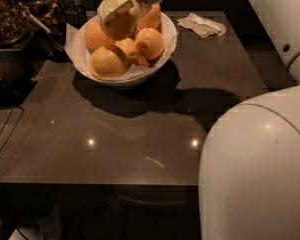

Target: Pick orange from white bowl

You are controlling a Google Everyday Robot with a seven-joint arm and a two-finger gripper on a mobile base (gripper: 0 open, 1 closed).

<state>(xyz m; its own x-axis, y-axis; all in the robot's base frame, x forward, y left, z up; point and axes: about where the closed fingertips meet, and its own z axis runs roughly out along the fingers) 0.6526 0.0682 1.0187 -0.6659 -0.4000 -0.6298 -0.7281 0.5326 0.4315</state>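
The white bowl (168, 48), lined with crinkled white paper, stands at the back left of the dark table. It holds several yellowish-orange oranges, among them one at the front (109, 61) and one at the right (149, 43). My gripper (126, 13) reaches down from the top edge over the bowl. Its pale finger (114, 3) lies over the top orange (119, 26), and the gripper is closed on that orange at the top of the pile. The far side of the gripper is hidden behind the fruit.
A crumpled white napkin (205, 25) lies at the table's back right. Dark containers (10, 14) and a cable (5, 129) are at the left. My white arm body (260, 169) fills the lower right and hides the table's front right corner.
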